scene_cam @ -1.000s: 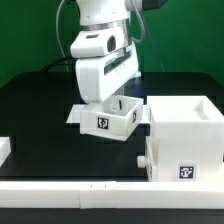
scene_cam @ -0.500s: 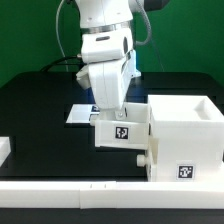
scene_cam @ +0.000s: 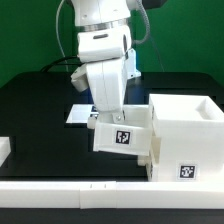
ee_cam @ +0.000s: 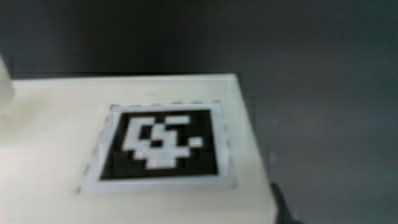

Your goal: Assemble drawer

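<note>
Nearest in the exterior view, a long low white border rail (scene_cam: 70, 190) lies on the black table (scene_cam: 40, 110). Behind it the white cube-shaped plastic drawer case (scene_cam: 185, 135) stands just beside the gripper (scene_cam: 112, 112). The wrist view alone shows, close and blurred, a square black-and-white tag (ee_cam: 164, 143) on white plastic. The white arm (scene_cam: 105, 50) reaches steeply down, its gripper clamped on the small white tagged tray (scene_cam: 122, 135), which hangs tilted below it against the case.

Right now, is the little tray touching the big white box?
Cannot tell. In the exterior view the tray overlaps the case; no seam or gap shows plainly.
</note>
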Tool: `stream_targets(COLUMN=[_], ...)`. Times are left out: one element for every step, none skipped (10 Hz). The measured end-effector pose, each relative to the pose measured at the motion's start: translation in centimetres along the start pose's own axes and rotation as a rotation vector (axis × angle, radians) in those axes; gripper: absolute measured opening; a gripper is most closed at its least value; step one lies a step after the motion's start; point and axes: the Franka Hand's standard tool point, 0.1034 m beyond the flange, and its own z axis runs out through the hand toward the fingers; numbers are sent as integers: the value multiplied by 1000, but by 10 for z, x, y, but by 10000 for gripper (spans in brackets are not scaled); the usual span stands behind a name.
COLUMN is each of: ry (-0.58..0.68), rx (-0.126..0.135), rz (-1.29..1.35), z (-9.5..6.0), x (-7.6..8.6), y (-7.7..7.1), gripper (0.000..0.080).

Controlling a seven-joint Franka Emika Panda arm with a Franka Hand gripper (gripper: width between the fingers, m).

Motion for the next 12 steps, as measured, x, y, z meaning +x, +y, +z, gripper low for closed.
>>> stream_targets(ry=[4, 4, 5, 7, 8, 8, 10, 14, 16, 18, 19, 19], rx=[6, 6, 11, 15, 17, 21, 22, 24, 26, 29, 30, 25], rz=[-3, -1, 0, 0, -2, 0, -1, -5, 7, 19, 25, 27], z=[1, 1, 2, 2, 3, 3, 2, 5, 6, 8, 10, 10], x=[4, 5, 5, 4, 4, 4, 7, 12, 16, 22, 29, 31], y=[4, 6, 6, 8, 8, 10, 14, 15, 16, 15, 14, 14], gripper=[39, 39, 39, 39, 39, 39, 39, 39, 39, 39, 39, 39])
